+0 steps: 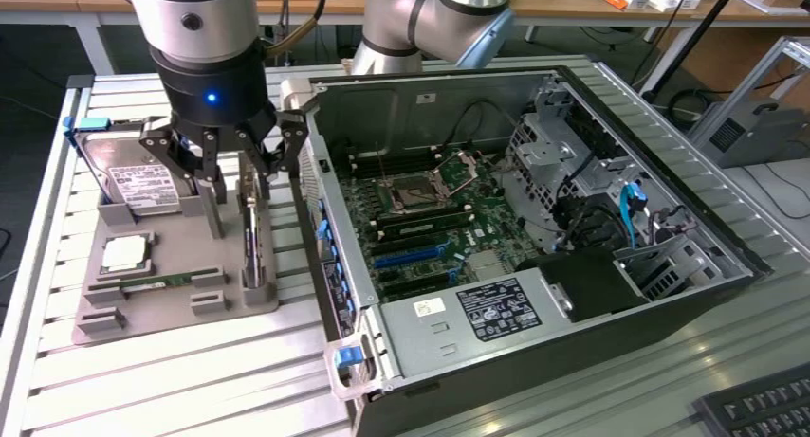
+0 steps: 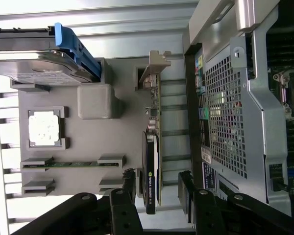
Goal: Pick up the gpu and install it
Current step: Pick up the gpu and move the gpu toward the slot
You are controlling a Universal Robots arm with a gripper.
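Observation:
The gpu (image 1: pixel 254 236) stands on its long edge in a slot of the grey holder tray (image 1: pixel 177 309), at the exterior view's left of the open computer case (image 1: pixel 532 219). In the wrist view the gpu (image 2: pixel 152 161) is a thin dark card with its silver bracket (image 2: pixel 157 62) at the far end. My gripper (image 1: pixel 241 186) hangs right over it, open. One finger (image 2: pixel 130 183) sits on each side of the card, the other finger (image 2: pixel 186 188) toward the case, with a gap left on both sides. Nothing is held.
The tray also carries a silver hard drive (image 1: pixel 137 179) with a blue clip, a processor chip (image 1: pixel 125 254) and a green memory stick (image 1: pixel 158 283). The case wall (image 2: pixel 225 122) stands close beside the gpu. The motherboard (image 1: pixel 418 238) with blue slots lies exposed inside.

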